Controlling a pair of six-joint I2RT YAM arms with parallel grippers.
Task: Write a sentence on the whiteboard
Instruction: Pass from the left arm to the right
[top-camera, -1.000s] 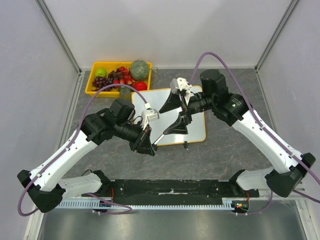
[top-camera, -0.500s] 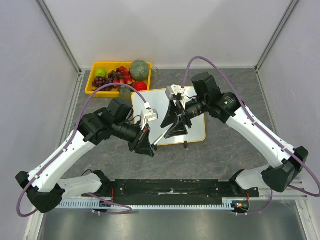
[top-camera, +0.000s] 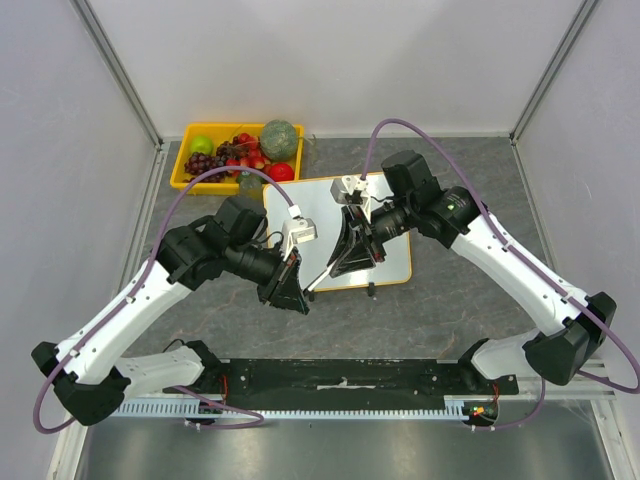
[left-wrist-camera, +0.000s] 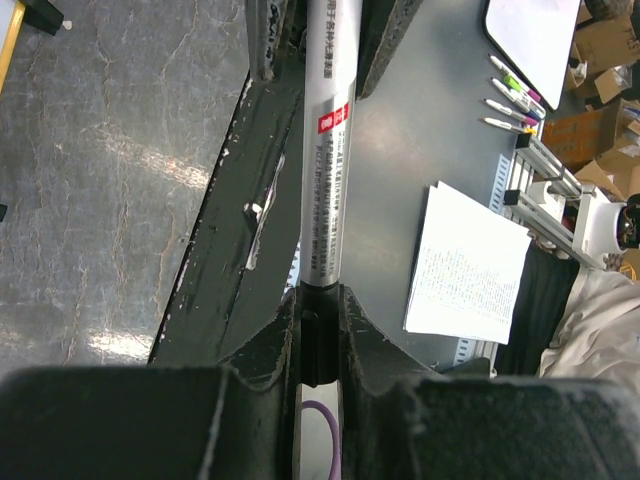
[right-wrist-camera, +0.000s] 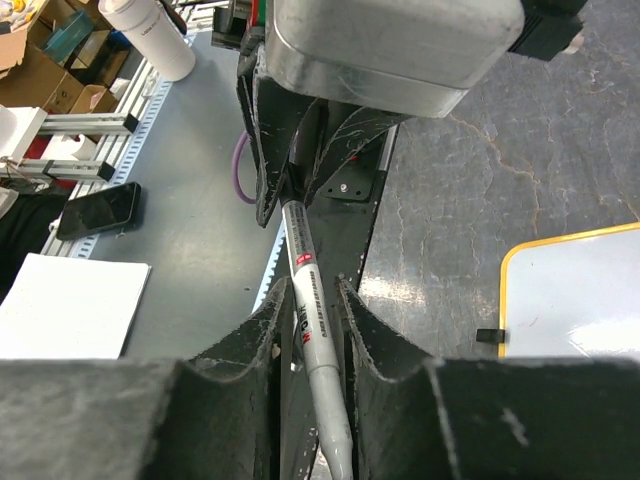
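Whiteboard (top-camera: 395, 265), mid-table, just near-right of fruit tray (top-camera: 178, 170), no writing seen on its exposed face; marker (left-wrist-camera: 325, 150) clenched in left gripper (left-wrist-camera: 320, 330), right gripper (right-wrist-camera: 312, 310) flanking its other end, grasp untellable; writing judged not yet begun.

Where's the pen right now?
Top view, centre: the pen is gripped by the left fingers, flanked by the right fingers, over the whiteboard's near edge.

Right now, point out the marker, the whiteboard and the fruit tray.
marker (left-wrist-camera: 325, 150), left wrist view, its printed barrel.
whiteboard (top-camera: 392, 265), top external view, bare white surface.
fruit tray (top-camera: 210, 128), top external view, far yellow rim.
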